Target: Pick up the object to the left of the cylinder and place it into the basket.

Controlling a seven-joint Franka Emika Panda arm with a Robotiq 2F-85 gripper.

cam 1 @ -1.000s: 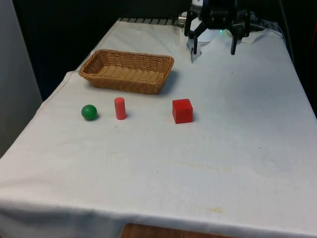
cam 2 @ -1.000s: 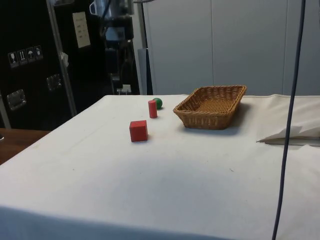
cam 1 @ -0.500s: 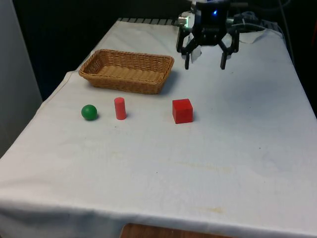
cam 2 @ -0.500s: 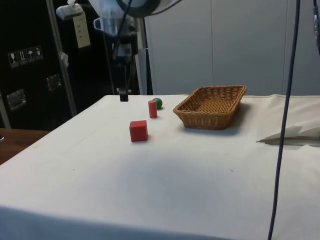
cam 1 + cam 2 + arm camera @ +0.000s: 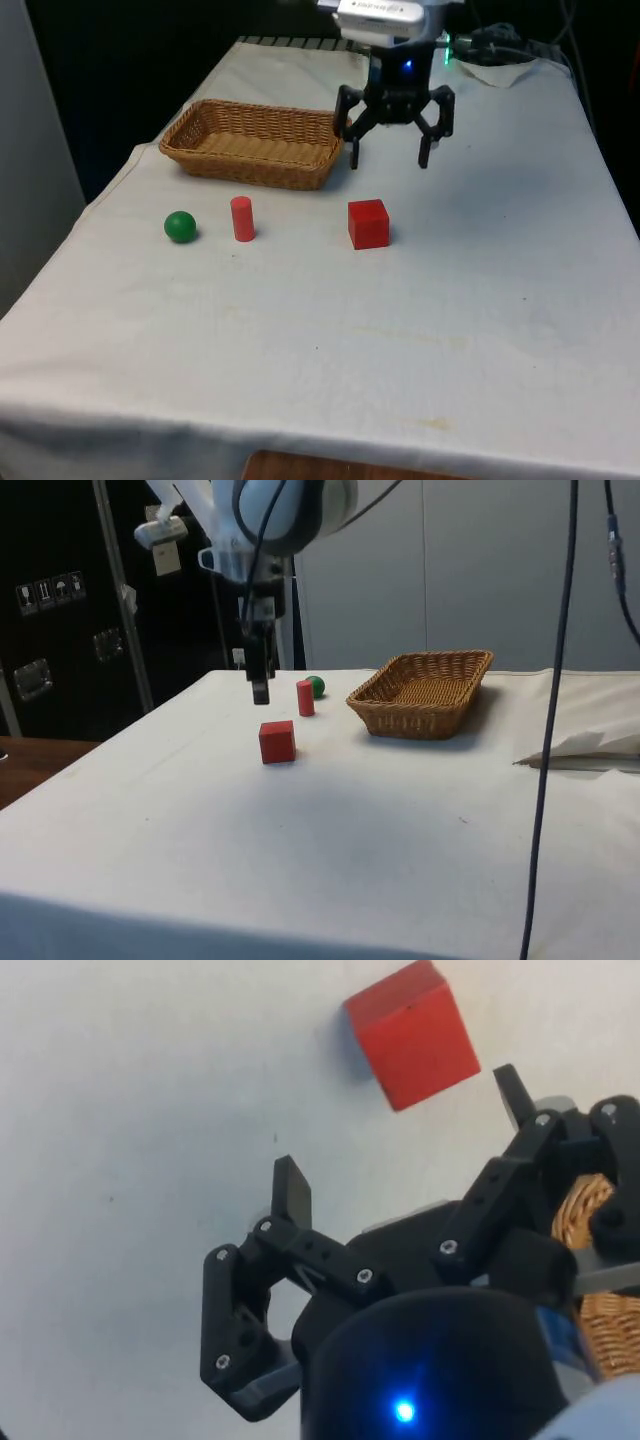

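The gripper [image 5: 388,153] is hovering wide open and empty near the red cube [image 5: 368,222], risking seizing it instead of the green ball [image 5: 180,226].

bare cloth [image 5: 450,300] around red cube [image 5: 368,223], cylinder [image 5: 242,218] close beside green ball [image 5: 180,226]

No legible text but handling-symbol labels on the black case
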